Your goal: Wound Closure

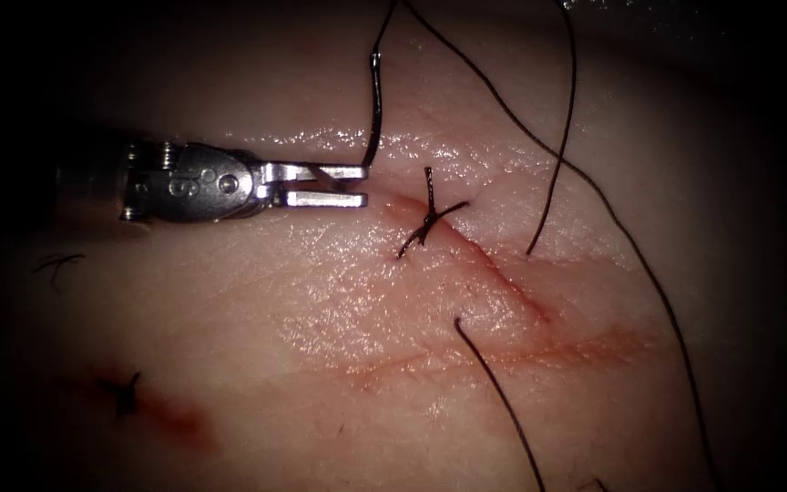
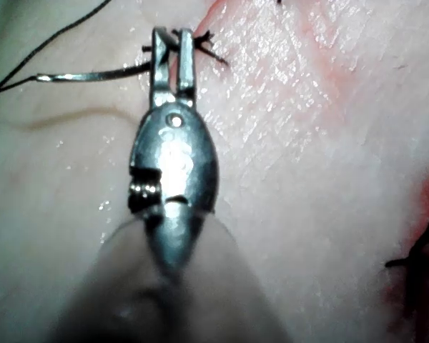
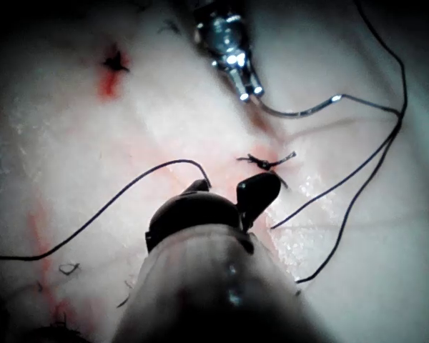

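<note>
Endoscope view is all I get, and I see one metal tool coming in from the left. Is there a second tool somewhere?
Observer: Yes. The right tool is held back from the knot, out of the endoscope's view, jaws open, holding nothing.
Visitor: Is it touching any thread?
Observer: I cannot tell. In its wrist view a loose thread seems to end right by one of its jaws, not between them.
Visitor: And that bent wire on the left tool?
Observer: That is the needle. The left tool grips it near one end. It casts a shadow on the tissue, so it is out of the tissue, left of the cut.
</note>
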`<control>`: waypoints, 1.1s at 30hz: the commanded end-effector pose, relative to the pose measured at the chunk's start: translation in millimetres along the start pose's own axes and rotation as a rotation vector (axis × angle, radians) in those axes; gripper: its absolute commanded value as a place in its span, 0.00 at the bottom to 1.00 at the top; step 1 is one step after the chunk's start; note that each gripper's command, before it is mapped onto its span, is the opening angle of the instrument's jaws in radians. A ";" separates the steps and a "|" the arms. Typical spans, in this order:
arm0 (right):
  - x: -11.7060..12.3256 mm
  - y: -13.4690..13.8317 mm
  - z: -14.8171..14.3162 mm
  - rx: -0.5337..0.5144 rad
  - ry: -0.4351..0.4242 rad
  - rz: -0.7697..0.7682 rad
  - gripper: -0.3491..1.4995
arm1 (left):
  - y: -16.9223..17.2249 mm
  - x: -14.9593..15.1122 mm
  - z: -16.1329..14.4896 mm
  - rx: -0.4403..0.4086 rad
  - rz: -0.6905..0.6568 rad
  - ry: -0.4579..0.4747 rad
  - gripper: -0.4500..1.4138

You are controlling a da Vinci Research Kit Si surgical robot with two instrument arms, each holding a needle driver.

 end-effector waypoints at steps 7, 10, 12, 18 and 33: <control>0.3 -5.8 10.7 0.088 0.167 0.035 0.76 | 0.0 -1.2 -1.2 0.043 -0.097 -0.062 0.00; -0.8 -7.6 13.6 0.132 0.208 0.059 0.76 | -0.5 -1.7 -1.8 0.076 -0.118 -0.093 0.00; -1.6 -8.6 14.9 0.146 0.229 0.078 0.79 | -0.8 -2.1 -2.3 0.097 -0.125 -0.113 0.00; -1.6 -9.6 16.5 0.155 0.243 0.095 0.83 | -1.6 -3.1 -2.8 0.140 -0.133 -0.156 0.00; -2.9 -9.1 16.7 0.164 0.216 0.087 0.79 | -0.9 -3.7 -2.3 0.139 -0.133 -0.193 0.00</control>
